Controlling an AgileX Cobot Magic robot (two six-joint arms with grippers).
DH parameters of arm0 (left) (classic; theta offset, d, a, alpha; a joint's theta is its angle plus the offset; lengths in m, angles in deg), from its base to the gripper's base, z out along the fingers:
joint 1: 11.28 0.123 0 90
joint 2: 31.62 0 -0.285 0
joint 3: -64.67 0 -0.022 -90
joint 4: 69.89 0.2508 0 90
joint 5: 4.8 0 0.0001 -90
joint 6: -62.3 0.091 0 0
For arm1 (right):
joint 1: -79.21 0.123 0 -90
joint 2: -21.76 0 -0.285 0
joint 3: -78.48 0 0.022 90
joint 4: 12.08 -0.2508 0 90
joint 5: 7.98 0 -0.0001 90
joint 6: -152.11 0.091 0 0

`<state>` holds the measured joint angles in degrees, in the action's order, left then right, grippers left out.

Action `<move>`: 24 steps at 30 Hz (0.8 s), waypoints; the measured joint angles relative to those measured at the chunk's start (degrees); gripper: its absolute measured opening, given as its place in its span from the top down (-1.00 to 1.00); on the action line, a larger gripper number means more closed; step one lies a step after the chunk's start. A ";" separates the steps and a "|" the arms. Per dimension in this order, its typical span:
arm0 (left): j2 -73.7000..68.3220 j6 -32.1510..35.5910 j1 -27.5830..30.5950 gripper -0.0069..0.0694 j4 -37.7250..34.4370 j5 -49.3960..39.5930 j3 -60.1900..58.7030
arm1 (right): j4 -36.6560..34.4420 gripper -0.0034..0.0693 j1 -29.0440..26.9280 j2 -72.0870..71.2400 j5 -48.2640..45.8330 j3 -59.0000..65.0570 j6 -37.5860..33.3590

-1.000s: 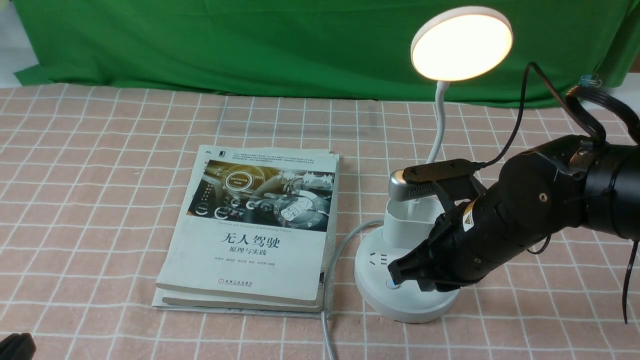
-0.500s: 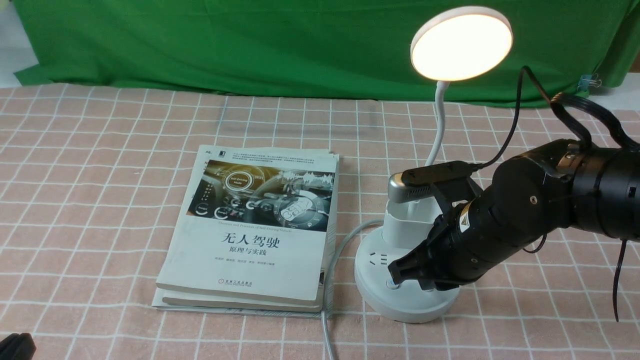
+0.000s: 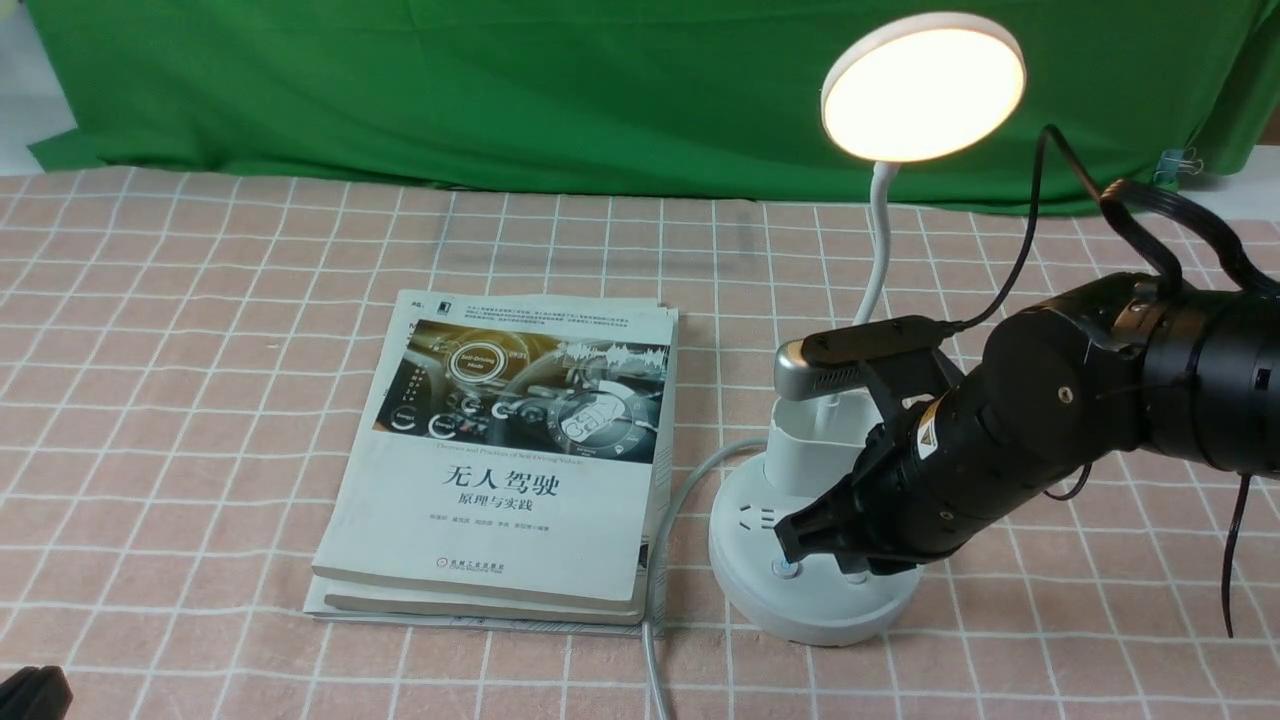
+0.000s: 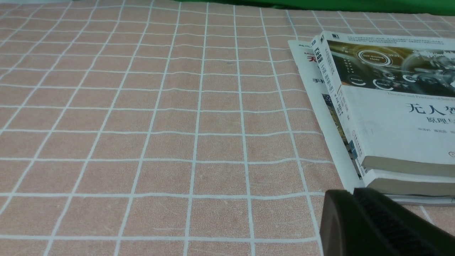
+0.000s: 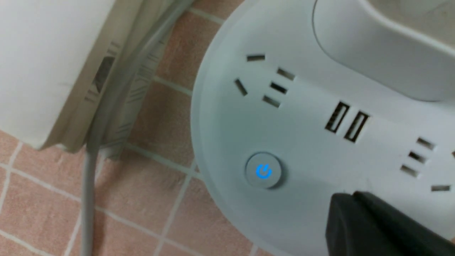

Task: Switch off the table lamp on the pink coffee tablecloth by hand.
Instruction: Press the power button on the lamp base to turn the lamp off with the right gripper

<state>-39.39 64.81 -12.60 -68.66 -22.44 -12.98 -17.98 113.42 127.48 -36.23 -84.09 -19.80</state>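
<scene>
The white table lamp stands on the pink coffee tablecloth (image 3: 200,350) at the right, its disc head (image 3: 922,88) glowing. Its round base (image 3: 800,610) carries sockets and a button with a blue power sign (image 3: 785,570). My right gripper (image 3: 795,540), the hand, is shut and empty, its tip just above the base and close to that button. In the right wrist view the tip (image 5: 350,199) sits beside the blue-lit button (image 5: 263,171), not on it. My left gripper (image 4: 350,193) is shut and empty, low over the cloth near the books; it barely shows in the front view (image 3: 30,695).
A stack of white books (image 3: 510,450) lies left of the lamp base, also in the left wrist view (image 4: 391,106). The lamp's grey cord (image 3: 665,520) runs between books and base toward the front edge. A green cloth (image 3: 500,90) hangs behind the table.
My right gripper's tip is still close to the blue-lit button, and the arm has shifted a little. The lamp head stays lit. The left arm has not moved.
</scene>
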 joint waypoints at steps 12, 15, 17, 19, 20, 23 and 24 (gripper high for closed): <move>0.00 0.00 0.00 0.80 0.00 0.00 0.00 | -0.45 0.80 0.00 2.85 -0.07 -1.07 -0.11; 0.00 0.00 0.00 0.80 0.00 0.00 0.00 | -0.11 0.80 0.00 1.17 -0.90 -0.65 -0.11; 0.00 0.00 0.00 0.80 0.00 0.00 0.00 | 0.03 0.80 0.00 -1.27 -1.14 -0.53 -0.11; 0.00 0.00 0.00 0.80 0.00 0.00 0.00 | 0.03 0.80 0.00 -2.59 -1.14 -0.53 -0.11; 0.00 0.00 0.00 0.80 0.00 0.00 0.00 | 0.03 0.80 0.00 -3.19 -1.14 -0.53 -0.11; 0.00 0.00 0.00 0.80 0.00 0.00 0.00 | 0.09 0.80 0.00 -3.24 -0.76 -0.05 -0.11; 0.00 0.00 0.00 0.80 0.00 0.00 0.00 | 0.15 0.80 0.00 -2.97 -0.70 0.14 -0.18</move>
<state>-39.39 64.81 -12.60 -68.66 -22.44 -12.98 -17.84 113.42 124.51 -36.93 -83.95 -19.98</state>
